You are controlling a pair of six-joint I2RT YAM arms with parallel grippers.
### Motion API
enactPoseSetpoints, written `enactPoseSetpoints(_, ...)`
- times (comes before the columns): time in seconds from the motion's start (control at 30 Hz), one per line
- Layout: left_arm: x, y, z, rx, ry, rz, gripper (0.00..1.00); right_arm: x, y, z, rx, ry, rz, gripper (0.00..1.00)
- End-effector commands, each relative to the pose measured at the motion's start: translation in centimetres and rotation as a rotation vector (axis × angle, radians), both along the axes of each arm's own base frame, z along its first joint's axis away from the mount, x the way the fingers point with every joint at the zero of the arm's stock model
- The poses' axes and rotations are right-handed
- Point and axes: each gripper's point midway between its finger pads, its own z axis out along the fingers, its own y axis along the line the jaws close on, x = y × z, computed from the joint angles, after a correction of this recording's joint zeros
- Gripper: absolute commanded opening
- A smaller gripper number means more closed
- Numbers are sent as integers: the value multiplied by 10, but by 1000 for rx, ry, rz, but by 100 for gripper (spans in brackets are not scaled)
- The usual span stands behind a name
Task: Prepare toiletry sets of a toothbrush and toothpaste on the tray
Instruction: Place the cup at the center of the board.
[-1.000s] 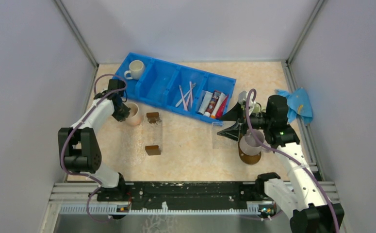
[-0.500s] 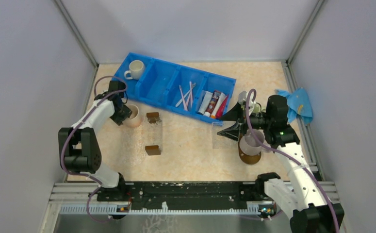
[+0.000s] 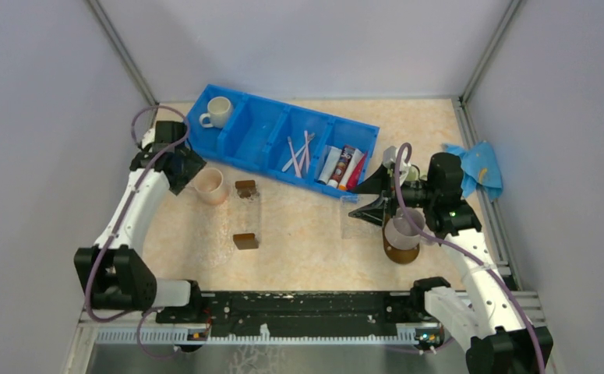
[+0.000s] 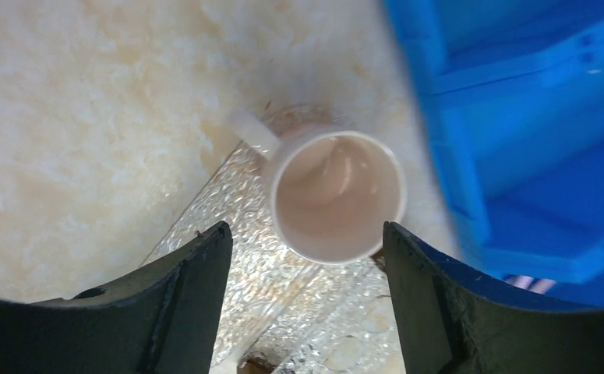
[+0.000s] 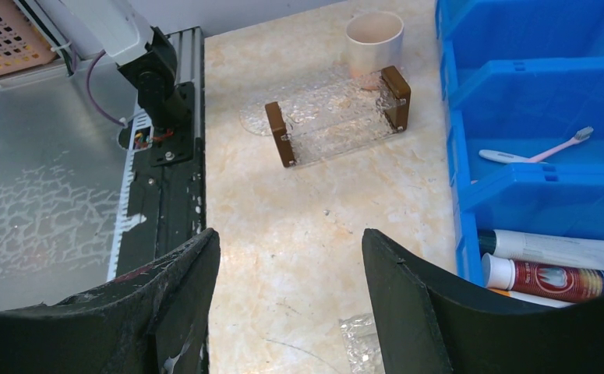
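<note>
Hovering left pincer (image 4: 305, 234): jaws wide with nothing in them. The pink cup (image 4: 337, 195) stands directly beneath and touches neither jaw.
Right pincer (image 5: 287, 238): jaws apart, empty.
Tray (image 4: 283, 296): clear and pebbled, under the left pincer, with the cup on its end. It is ahead of the right pincer and well apart from it.
Toothbrushes (image 5: 536, 150): loose in the blue bin (image 5: 470, 93), ahead of the right pincer and off to one side. None is on the tray.
Toothpaste tubes (image 5: 556, 276): in the next compartment, near the right pincer.
Step, as I judge it: fetch the white mug from the blue bin.
How I'd do it: I'd lift straight off the cup so neither jaw clips its rim. Then I'd come down over one brush with the jaws across mid-handle, pinching low because the thin stem may slip.
</note>
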Motion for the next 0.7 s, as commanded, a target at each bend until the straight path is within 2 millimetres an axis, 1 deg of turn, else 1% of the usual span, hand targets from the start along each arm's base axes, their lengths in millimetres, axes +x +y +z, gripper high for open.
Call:
enactPoseSetpoints(0.0, 22, -3, 59, 45, -199, -100, 77, -2, 2, 5, 6, -55, 18, 67)
enactPoseSetpoints(0.03, 25, -4, 68, 49, -237, -117, 78, -2, 3, 6, 6, -55, 18, 67)
enactPoseSetpoints(0.13, 49, -16, 103, 82, -406, -257, 80, -2, 2, 6, 7, -57, 19, 67)
enactPoseSetpoints(0.2, 63, -30, 126, 101, -529, -381, 83, -2, 2, 5, 6, -55, 17, 67)
enactPoseSetpoints(0.27, 73, -50, 150, 135, -669, -552, 89, -2, 2, 5, 5, -56, 17, 67)
enactPoseSetpoints(0.33, 79, -63, 166, 179, -786, -660, 92, -2, 2, 6, 6, -58, 16, 67)
enactPoseSetpoints(0.37, 83, -64, 172, 194, -823, -673, 92, -2, 2, 6, 6, -60, 16, 67)
enactPoseSetpoints(0.4, 89, -61, 177, 205, -839, -660, 92, -2, 2, 6, 6, -60, 16, 67)
enactPoseSetpoints(0.43, 97, -56, 172, 199, -821, -639, 92, -2, 2, 6, 6, -61, 16, 67)
enactPoseSetpoints(0.47, 106, -52, 177, 193, -820, -620, 92, -2, 2, 7, 6, -63, 16, 67)
enactPoseSetpoints(0.53, 129, -47, 163, 138, -773, -593, 92, -3, 2, 7, 6, -62, 17, 67)
enactPoseSetpoints(0.6, 148, -45, 155, 70, -755, -562, 92, -3, 2, 7, 6, -66, 18, 67)
enactPoseSetpoints(0.67, 166, -41, 144, 2, -721, -487, 92, -3, 2, 7, 5, -68, 16, 67)
